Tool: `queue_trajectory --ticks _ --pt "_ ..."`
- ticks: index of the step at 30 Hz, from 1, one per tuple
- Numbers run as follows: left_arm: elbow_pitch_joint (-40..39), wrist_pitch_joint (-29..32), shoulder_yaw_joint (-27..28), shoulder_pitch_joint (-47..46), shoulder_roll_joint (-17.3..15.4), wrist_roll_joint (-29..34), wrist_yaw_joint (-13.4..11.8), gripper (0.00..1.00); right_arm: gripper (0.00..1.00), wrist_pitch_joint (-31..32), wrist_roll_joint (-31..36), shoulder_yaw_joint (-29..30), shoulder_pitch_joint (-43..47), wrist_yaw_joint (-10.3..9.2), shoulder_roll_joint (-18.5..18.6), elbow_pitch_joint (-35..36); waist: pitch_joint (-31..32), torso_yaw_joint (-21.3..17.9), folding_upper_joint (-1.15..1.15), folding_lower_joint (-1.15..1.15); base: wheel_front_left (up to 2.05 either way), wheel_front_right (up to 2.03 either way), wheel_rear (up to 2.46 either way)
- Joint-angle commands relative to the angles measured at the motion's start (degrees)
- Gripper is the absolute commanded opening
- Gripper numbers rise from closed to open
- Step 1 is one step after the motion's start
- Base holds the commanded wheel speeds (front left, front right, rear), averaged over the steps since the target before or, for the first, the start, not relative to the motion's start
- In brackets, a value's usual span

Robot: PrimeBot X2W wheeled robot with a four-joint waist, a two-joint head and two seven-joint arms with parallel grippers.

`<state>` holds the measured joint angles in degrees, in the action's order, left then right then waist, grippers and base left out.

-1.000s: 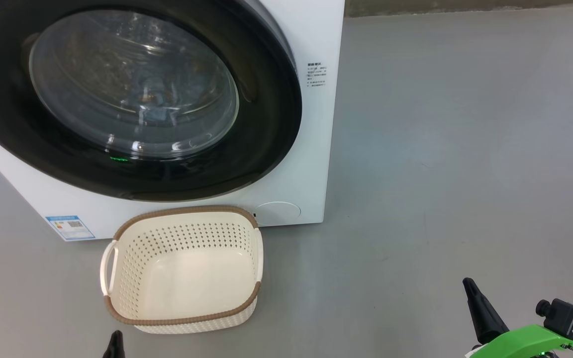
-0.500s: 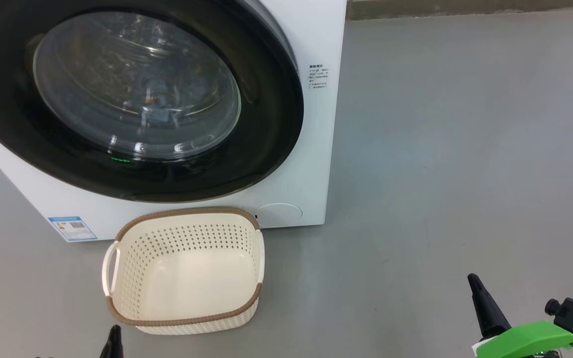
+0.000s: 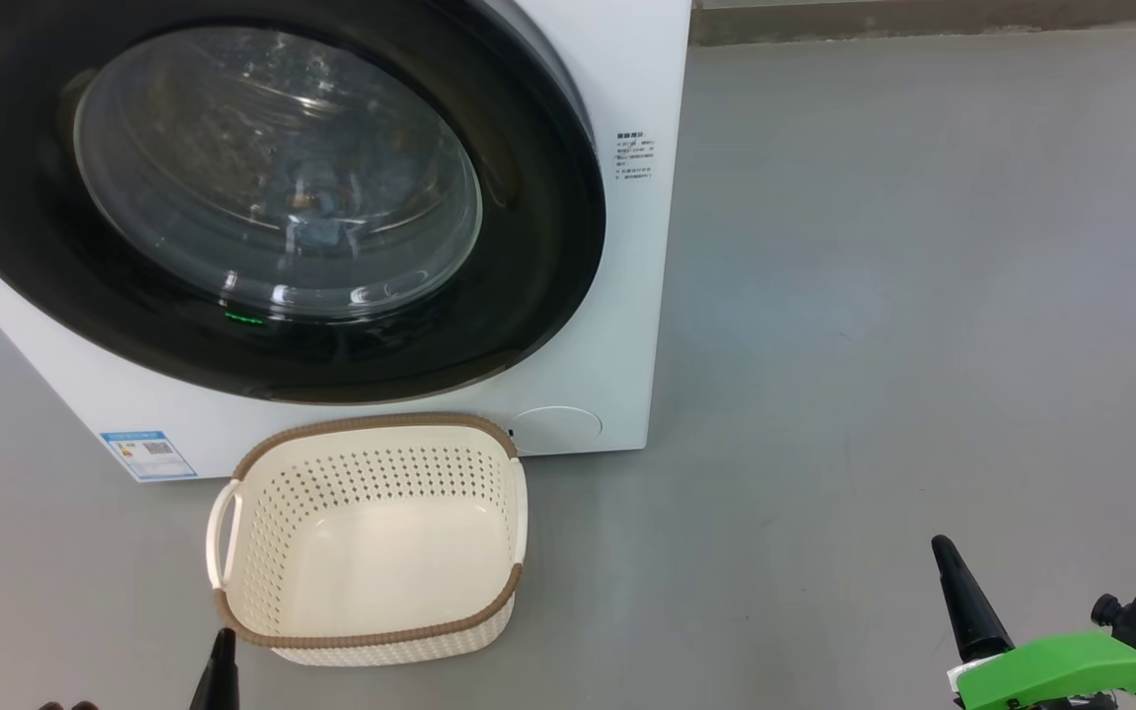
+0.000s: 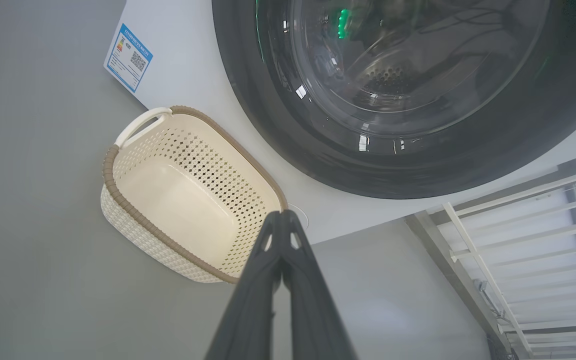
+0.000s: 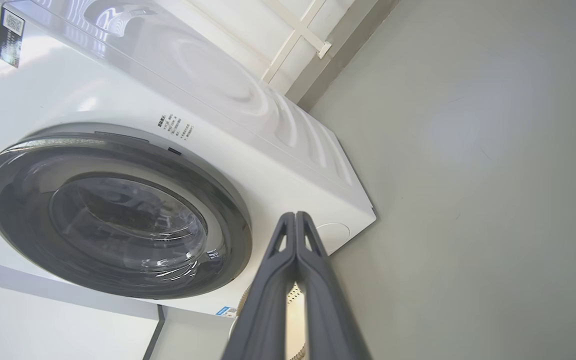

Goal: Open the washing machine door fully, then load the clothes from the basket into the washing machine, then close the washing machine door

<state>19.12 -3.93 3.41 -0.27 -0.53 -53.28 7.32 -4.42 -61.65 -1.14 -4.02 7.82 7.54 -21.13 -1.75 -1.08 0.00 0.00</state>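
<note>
The washing machine [image 3: 627,296] stands on a grey floor [image 3: 874,345] with the washing machine door [image 3: 538,247], a broad glossy black ring around a bulging glass window, shut flat against its white front. Through the glass, blue fabric with an orange speck, the clothes [image 3: 317,229], shows dimly inside the drum. The basket [image 3: 371,426] sits on the floor just in front of the machine, below the door's lower edge, its far brown rim close to the white panel and its bare cream bottom in full view. A blue label sticker [image 3: 148,454] marks the machine's lower front corner to the basket's left; a round cover [image 3: 556,430] lies just beside the basket's far right corner.

The left gripper [image 3: 221,666] pokes up from the bottom edge of the head view, close to the basket's near left corner, its dark fingers pressed together and holding nothing. The right gripper [image 3: 943,547], carried on a bright green mount [image 3: 1061,671], hangs over bare floor well to the right of the basket, its fingers likewise closed tip to tip on nothing.
</note>
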Motion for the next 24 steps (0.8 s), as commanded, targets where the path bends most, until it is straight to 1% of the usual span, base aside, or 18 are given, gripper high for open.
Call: queue_trajectory --ticks 1,24 --pt "-1.66 0.44 1.27 -2.2 -1.09 -1.82 0.09 0.0 0.0 0.52 -1.48 -0.16 -1.61 -0.17 0.34 1.81 0.03 0.03 0.0 0.0 0.0 0.0 0.0" --pt "-2.98 4.3 1.98 -3.64 -1.58 -16.17 0.12 0.0 0.0 4.41 -12.85 2.71 -1.81 -0.23 -1.47 3.87 0.63 0.43 0.0 0.0 0.0 0.0 0.0"
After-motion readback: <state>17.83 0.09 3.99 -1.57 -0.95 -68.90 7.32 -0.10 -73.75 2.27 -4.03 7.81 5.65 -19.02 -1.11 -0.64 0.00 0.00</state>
